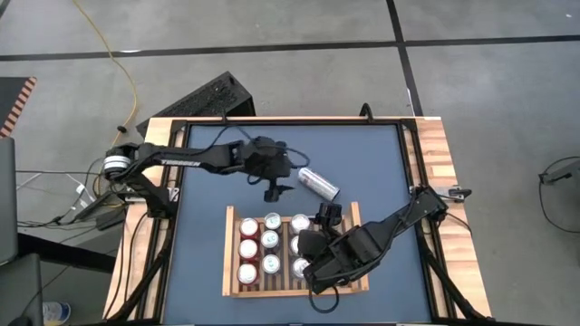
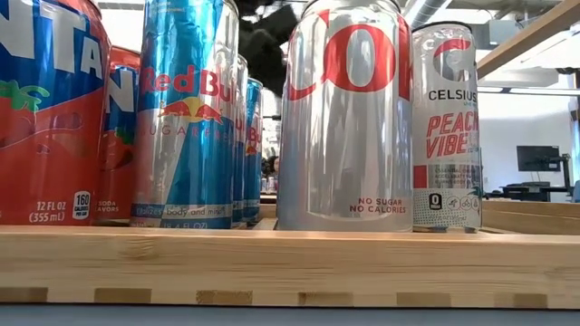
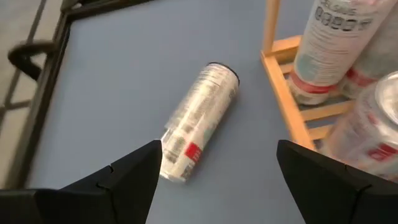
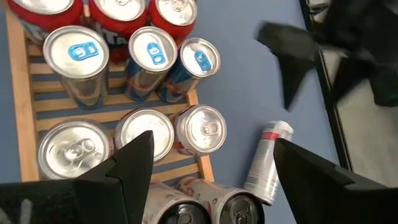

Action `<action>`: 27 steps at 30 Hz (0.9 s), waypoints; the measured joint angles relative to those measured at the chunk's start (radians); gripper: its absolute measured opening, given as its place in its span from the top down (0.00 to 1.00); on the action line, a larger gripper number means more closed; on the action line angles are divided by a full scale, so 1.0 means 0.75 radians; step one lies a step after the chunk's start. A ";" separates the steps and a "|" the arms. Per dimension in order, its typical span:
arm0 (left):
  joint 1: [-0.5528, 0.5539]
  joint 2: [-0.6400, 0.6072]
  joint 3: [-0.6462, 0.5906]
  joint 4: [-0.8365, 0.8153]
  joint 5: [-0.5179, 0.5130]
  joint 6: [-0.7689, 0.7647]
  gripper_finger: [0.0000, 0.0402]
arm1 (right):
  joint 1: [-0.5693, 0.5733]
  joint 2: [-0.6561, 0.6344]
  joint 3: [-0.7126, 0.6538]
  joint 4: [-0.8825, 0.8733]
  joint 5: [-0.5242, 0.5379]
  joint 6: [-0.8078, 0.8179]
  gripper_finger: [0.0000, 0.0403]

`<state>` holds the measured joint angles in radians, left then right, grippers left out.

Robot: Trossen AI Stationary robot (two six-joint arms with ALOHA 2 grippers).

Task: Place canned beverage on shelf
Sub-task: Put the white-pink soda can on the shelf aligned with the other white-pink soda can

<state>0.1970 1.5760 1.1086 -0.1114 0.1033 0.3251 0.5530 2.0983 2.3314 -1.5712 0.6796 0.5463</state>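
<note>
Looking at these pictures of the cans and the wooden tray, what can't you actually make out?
- Lying can: its label is blurred in the left wrist view and too small in the high view.
- Shelf: its right-hand part is hidden under the right arm in the high view.
- Back rows of cans: blocked in the low view by the front cans, such as the silver can.
- Left gripper: only fingertips show in the left wrist view, cut off by the frame edge.

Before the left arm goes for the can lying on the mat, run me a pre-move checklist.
1. Silver can lies on its side outside the shelf, nothing around it: ok.
2. Left gripper open, empty, poised by that can: ok.
3. Right gripper open, holding nothing, over the shelf's cans: ok.
4. Standing cans upright: ok.
5. Free slot for another can: cannot tell, the right arm covers part of the shelf.
</note>
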 joint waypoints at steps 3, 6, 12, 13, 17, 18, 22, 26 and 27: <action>0.027 0.130 0.209 -0.101 0.007 0.115 0.24 | 0.005 0.000 0.000 0.000 -0.001 -0.003 0.26; 0.097 0.304 0.418 -0.201 0.106 0.177 0.24 | 0.011 -0.001 0.000 0.000 -0.019 0.034 0.26; 0.178 0.647 0.803 -0.431 0.193 0.302 0.24 | 0.066 -0.001 0.000 0.001 -0.094 0.125 0.26; 0.181 0.691 0.858 -0.460 0.198 0.324 0.24 | 0.080 -0.001 0.000 0.000 -0.096 0.130 0.26; 0.189 0.864 1.023 -0.533 0.223 0.371 0.24 | 0.122 -0.001 0.000 0.000 -0.083 0.135 0.26; 0.189 0.902 1.056 -0.533 0.188 0.375 0.24 | 0.128 -0.001 0.000 0.001 -0.075 0.138 0.26; 0.188 1.050 1.199 -0.561 0.036 0.353 0.24 | 0.138 -0.001 0.000 0.000 -0.072 0.191 0.26; 0.186 1.129 1.294 -0.724 0.046 0.342 0.24 | 0.144 -0.001 0.000 0.001 -0.090 0.246 0.26; 0.182 1.130 1.295 -0.754 0.044 0.340 0.24 | 0.145 -0.001 0.000 0.000 -0.092 0.250 0.26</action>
<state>0.3334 2.4237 2.0800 -0.6770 0.1363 0.5804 0.6617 2.0979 2.3314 -1.5712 0.6107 0.7339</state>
